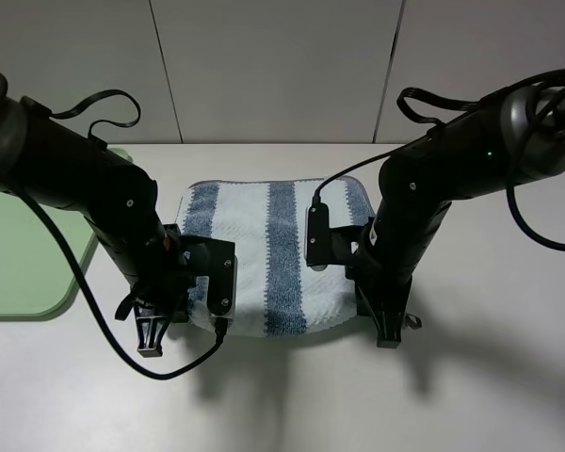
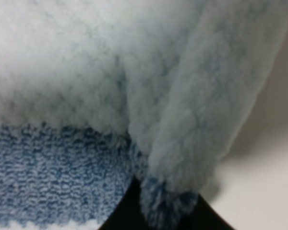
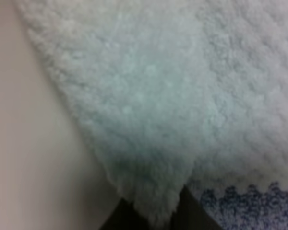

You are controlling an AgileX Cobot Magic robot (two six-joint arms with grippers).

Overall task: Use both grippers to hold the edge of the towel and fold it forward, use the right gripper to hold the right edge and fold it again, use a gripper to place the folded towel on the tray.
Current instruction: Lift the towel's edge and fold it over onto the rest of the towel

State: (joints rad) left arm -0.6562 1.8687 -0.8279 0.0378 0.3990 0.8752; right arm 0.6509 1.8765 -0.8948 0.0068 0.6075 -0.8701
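The towel (image 1: 264, 247), striped dark blue and whitish, lies flat on the white table between my two arms. Its near edge (image 1: 268, 331) runs between the grippers. At the near left corner, my left gripper (image 1: 151, 345) points down. The left wrist view shows fluffy cloth (image 2: 134, 96) filling most of the frame, with a tuft of it pinched between the black fingers (image 2: 117, 216). My right gripper (image 1: 388, 337) points down at the near right corner. In the right wrist view, whitish cloth (image 3: 149, 105) runs down between its dark fingers (image 3: 117, 219). The light-green tray (image 1: 24, 273) sits at the far left.
Bare white table (image 1: 292, 405) stretches in front of the towel and to the right of the right arm. A pale panelled wall (image 1: 273, 66) rises behind the table. Black cables (image 1: 184, 367) loop from the left arm near the towel's front corner.
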